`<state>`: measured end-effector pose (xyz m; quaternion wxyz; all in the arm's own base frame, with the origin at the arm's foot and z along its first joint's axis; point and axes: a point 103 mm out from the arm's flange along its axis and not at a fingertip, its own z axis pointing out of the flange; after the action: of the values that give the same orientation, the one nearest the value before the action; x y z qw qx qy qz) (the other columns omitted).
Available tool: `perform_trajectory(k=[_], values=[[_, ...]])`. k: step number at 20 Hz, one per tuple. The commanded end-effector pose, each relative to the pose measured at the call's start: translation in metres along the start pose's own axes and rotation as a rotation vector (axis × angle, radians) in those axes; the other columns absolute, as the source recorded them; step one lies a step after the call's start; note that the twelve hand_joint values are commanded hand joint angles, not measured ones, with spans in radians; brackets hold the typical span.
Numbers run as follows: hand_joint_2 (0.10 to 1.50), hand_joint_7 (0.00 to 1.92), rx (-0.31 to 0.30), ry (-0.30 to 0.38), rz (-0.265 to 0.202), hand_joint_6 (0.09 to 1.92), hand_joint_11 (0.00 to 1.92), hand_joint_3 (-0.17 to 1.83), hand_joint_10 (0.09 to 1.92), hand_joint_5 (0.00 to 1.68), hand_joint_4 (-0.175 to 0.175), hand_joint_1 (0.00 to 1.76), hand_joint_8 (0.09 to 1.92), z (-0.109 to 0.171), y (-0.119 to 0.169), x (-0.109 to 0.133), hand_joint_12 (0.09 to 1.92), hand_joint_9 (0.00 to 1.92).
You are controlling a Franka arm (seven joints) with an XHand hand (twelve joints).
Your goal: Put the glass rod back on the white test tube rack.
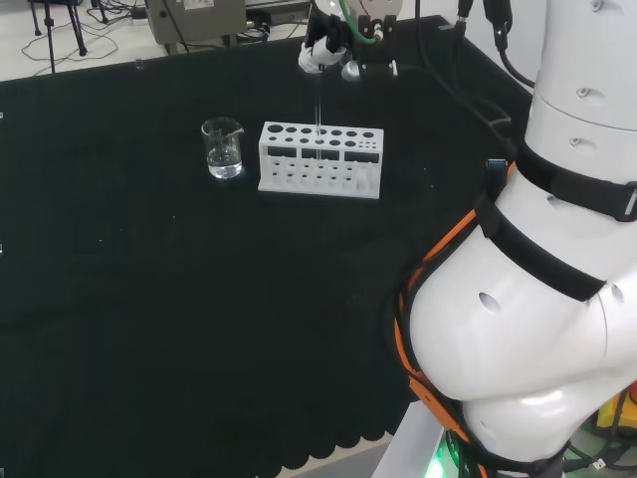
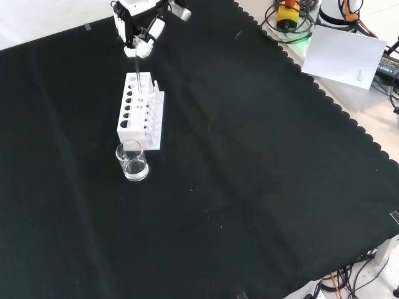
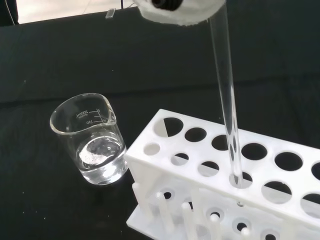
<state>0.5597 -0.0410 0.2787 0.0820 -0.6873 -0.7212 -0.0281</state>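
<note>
The clear glass rod (image 3: 227, 100) hangs upright from my hand (image 1: 333, 55), whose fingers pinch its top end. Its lower end has entered a middle hole of the white test tube rack (image 3: 150, 172), and the tip shows just under the top plate. In the head view the rod (image 1: 318, 115) is a thin line from the hand down to the rack (image 1: 320, 179). The front view has the hand (image 2: 140, 31) above the rack's far end (image 2: 134, 124), with the rod (image 2: 138, 75) between them.
A small glass beaker (image 1: 223, 147) with a little clear liquid stands on the black cloth just left of the rack in the head view, and nearer the camera in the front view (image 2: 132, 162). The arm's white links (image 1: 537, 299) take up the head view's right.
</note>
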Motion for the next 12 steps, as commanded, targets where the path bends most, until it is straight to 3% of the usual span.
perform_trajectory(k=[1, 4, 6, 8, 12], values=[[1.02, 1.6, 0.02, 0.016, 0.01, 0.09, 1.42, -0.17, 0.68, 1.54, -0.175, 1.23, 0.87, 0.012, 0.006, -0.017, 0.97, 1.81], [1.02, 1.6, 0.022, 0.013, 0.021, 0.09, 1.42, -0.17, 0.69, 1.54, -0.175, 1.23, 0.87, 0.029, 0.017, -0.03, 0.97, 1.81], [1.07, 1.33, 0.022, 0.004, 0.023, 0.09, 1.39, -0.17, 0.71, 1.44, -0.175, 1.28, 0.96, 0.035, 0.022, -0.032, 0.99, 1.79], [1.1, 1.22, 0.016, 0.004, 0.014, 0.09, 1.38, -0.17, 0.72, 1.39, -0.175, 1.3, 1.0, 0.035, 0.026, -0.033, 0.99, 1.78], [1.1, 1.19, 0.025, -0.009, 0.031, 0.09, 1.37, -0.17, 0.73, 1.38, -0.175, 1.31, 1.01, 0.033, 0.031, -0.029, 1.0, 1.78]])
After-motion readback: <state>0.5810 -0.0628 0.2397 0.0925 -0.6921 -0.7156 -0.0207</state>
